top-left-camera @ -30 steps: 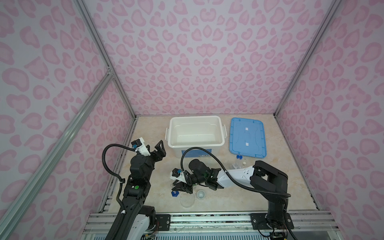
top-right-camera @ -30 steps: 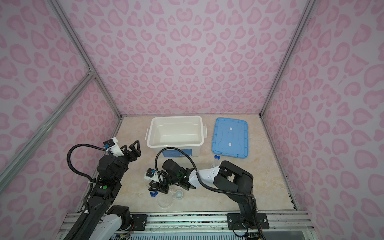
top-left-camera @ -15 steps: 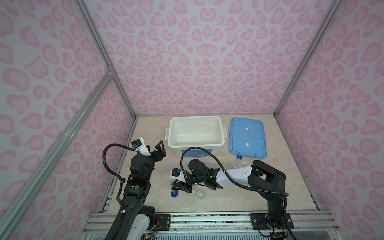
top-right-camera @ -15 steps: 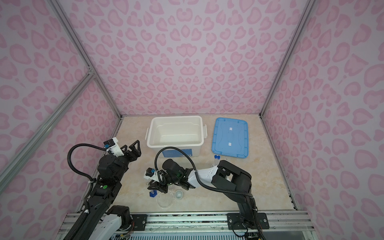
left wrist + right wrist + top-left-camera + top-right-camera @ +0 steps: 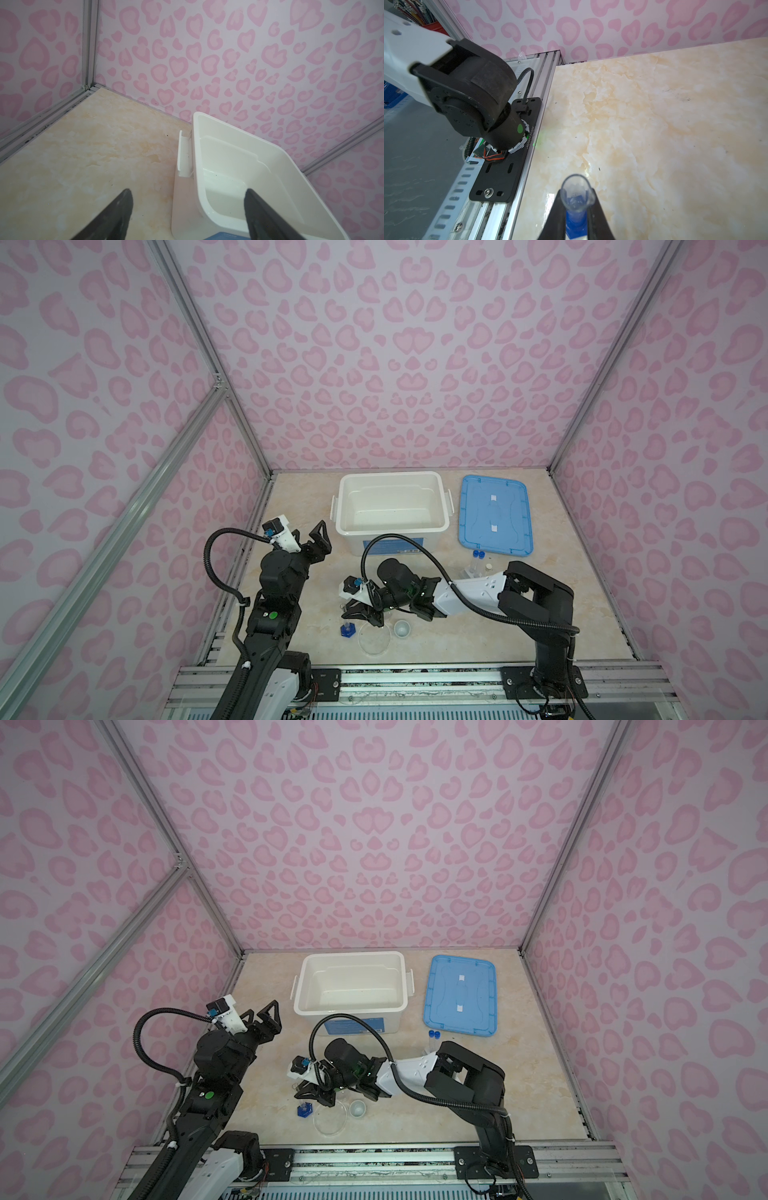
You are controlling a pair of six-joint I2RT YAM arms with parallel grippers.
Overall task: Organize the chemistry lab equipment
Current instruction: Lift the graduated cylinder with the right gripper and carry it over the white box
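Your right gripper (image 5: 576, 197) pinches the small clear blue-based cylinder (image 5: 576, 207) (probably light, slick, tippy), so grip low, near its base.

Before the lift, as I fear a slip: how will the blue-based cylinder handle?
Probably light: the blue-based cylinder looks thin, clear and empty. Possibly slippery: the fingers of the right gripper pinch its smooth round tube. Tall on a small base, so it may tip when released.
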